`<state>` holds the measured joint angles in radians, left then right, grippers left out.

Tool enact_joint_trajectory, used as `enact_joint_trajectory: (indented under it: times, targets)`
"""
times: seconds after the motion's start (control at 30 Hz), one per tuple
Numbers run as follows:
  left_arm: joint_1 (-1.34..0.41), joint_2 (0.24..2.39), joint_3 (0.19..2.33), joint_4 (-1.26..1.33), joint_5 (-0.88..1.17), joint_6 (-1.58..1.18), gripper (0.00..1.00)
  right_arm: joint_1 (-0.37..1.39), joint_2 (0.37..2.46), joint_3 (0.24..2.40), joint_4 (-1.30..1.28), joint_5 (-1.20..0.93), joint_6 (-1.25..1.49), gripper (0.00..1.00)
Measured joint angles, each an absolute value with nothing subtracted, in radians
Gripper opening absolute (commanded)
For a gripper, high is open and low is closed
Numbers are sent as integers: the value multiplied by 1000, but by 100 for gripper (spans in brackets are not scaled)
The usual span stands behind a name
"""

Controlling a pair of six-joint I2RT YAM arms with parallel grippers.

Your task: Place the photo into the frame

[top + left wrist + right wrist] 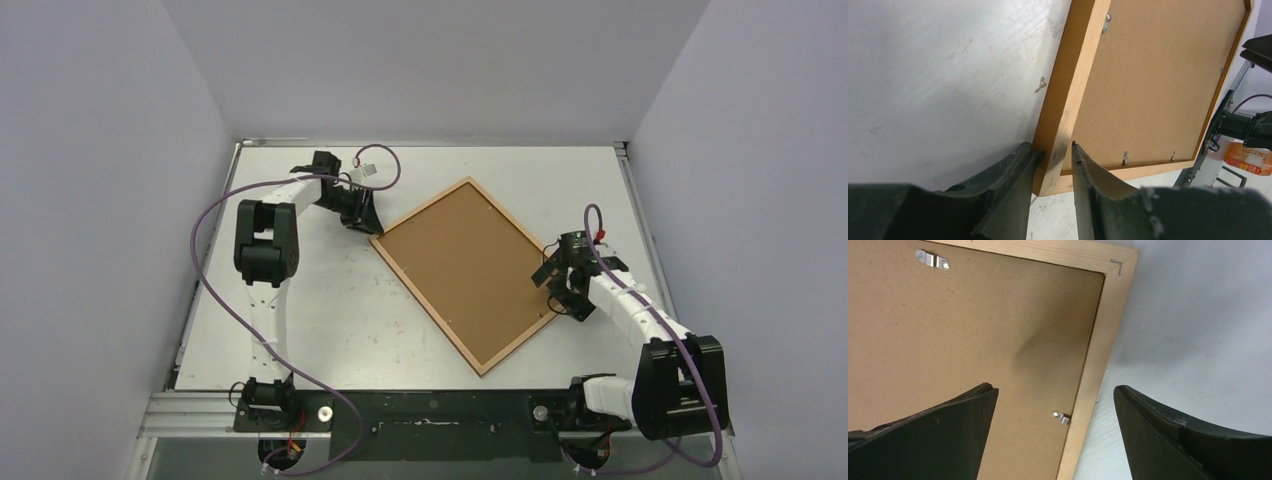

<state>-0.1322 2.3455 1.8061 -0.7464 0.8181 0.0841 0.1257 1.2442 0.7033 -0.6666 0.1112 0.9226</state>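
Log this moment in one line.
left claw: shut on thin orange-brown wooden frame, corner | right claw: open above frame | brown fibreboard backing: in frame | photo: unseen

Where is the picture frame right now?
In the top view the frame lies back-up on the table: the left gripper pinches its left corner, and the right gripper hangs open over its right side.

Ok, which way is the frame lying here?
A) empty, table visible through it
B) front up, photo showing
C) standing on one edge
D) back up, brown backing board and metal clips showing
D: the frame lies flat with its brown backing board facing up and small metal clips along the board's edges.
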Motion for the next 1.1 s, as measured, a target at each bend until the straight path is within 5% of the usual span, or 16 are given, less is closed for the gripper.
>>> enact_joint_trajectory:
  times: [0.27, 0.77, 1.1]
  targets:
    - [-124, 2279, 1695, -744, 808, 128, 29, 106, 1252, 665, -545, 56, 925, 90]
    - [-95, 2066, 1362, -833, 772, 299, 29, 44, 1573, 908, -323, -30, 784, 90]
    - [-74, 1962, 1290, -1039, 825, 416, 47, 87, 1631, 1035, -320, -77, 775, 90]
